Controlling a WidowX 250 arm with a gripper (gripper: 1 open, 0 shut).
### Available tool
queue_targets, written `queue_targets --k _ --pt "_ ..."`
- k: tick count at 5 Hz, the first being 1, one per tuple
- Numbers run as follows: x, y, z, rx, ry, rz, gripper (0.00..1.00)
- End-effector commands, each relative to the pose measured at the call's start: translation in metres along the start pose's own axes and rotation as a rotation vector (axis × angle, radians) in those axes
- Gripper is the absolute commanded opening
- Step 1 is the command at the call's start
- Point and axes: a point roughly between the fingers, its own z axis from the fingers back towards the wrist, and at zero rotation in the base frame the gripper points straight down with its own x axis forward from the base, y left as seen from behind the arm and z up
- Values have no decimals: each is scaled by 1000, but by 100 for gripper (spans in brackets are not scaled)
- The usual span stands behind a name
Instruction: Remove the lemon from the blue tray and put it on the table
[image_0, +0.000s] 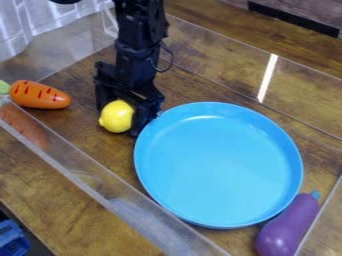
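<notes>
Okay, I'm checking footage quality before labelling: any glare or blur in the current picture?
In the camera view, a bright glare streak crosses the table; the dark gripper loses detail against the brown wood; edges look soft throughout.

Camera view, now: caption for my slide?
Lemon on the table beside the blue tray, end effector right at it.

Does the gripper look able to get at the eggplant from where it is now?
Probably yes: the gripper would have to cross the blue tray, but that is low and nothing tall shows between it and the eggplant.
</notes>
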Motion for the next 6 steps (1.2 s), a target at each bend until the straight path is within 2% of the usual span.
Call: queue_targets --k 1,4,5,6 --pt "1 7 20 -13 -54 20 100" --pt "-3 8 29 -66 -61 31 100" --pt "-5 10 38 -91 -75 36 100" --pt "-6 11 43 -102 -81 38 100"
